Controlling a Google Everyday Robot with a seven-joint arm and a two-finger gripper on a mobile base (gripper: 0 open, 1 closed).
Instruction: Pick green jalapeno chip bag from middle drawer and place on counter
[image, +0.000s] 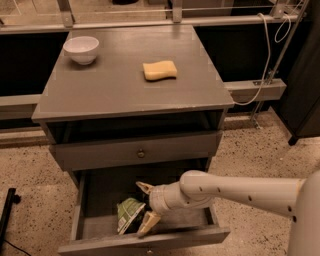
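Deep middle drawer (97, 197) holds chip bag (128, 214) beside spread tool (147, 205).

White, tan-fingered end effector (147, 205) is hanging in the grey drawer (102, 200) beside the green-white bag (129, 214); grey bench (115, 92) is carrying a yellow sponge (159, 70).

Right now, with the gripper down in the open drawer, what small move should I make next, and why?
Probably ease the gripper a little toward the green jalapeno chip bag, then close. Its jaws stand open in the middle drawer, and the bag lies at their tips, not yet between them.
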